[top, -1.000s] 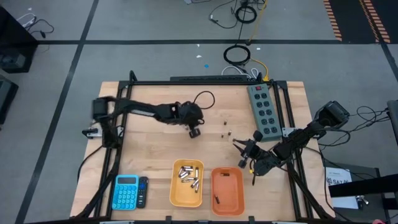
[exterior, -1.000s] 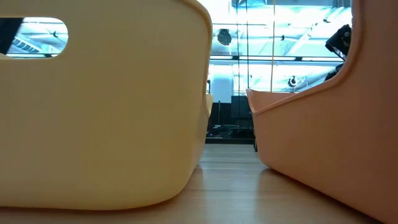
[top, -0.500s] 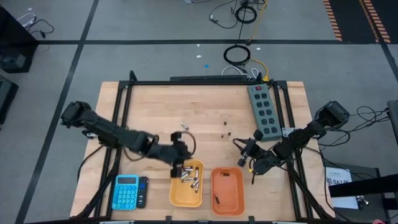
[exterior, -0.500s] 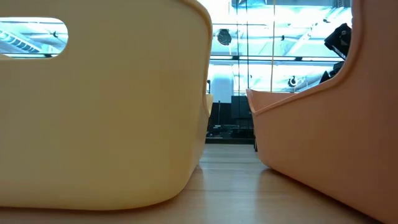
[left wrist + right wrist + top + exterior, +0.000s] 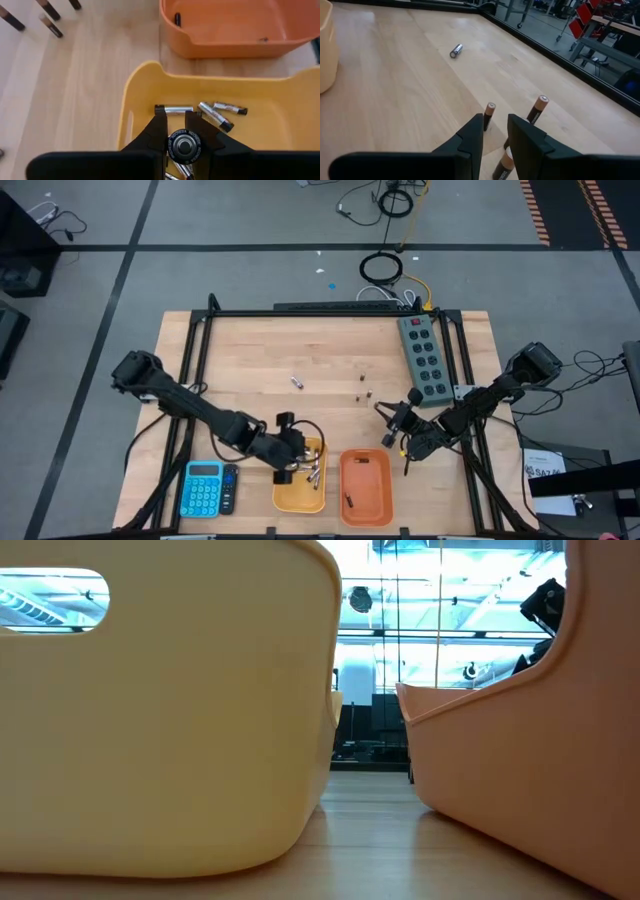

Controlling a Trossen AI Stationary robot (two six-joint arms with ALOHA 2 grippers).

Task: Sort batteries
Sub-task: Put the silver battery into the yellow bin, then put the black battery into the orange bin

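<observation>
My left gripper (image 5: 288,468) is over the yellow bin (image 5: 300,498) at the table's near edge, shut on a battery (image 5: 184,145). Several silvery batteries (image 5: 215,115) lie on the bin's floor. The orange bin (image 5: 366,485) beside it holds two small dark batteries (image 5: 350,501). My right gripper (image 5: 385,423) waits right of the table's middle, its fingers a narrow gap apart and empty (image 5: 495,120). Small dark batteries (image 5: 489,115) stand on end just beyond it. One silvery battery (image 5: 297,382) lies on the table farther off. My left gripper pinches the battery between its two fingers (image 5: 160,131). The fingers point down into the yellow bin. The battery stands along the fingers, with its round upper end (image 5: 184,144) facing the wrist camera. Its lower end is hidden by the battery itself.
A blue calculator (image 5: 203,488) lies left of the yellow bin. A grey power strip (image 5: 422,360) lies at the far right. In the low view the yellow bin's wall (image 5: 160,710) and the orange bin's wall (image 5: 520,770) fill the picture. Bare wood lies across the table's far left.
My left gripper has gone from the table's middle toward the near edge and now stands over the yellow bin. The silvery battery on the table, hidden by the arm a second ago, now shows.
</observation>
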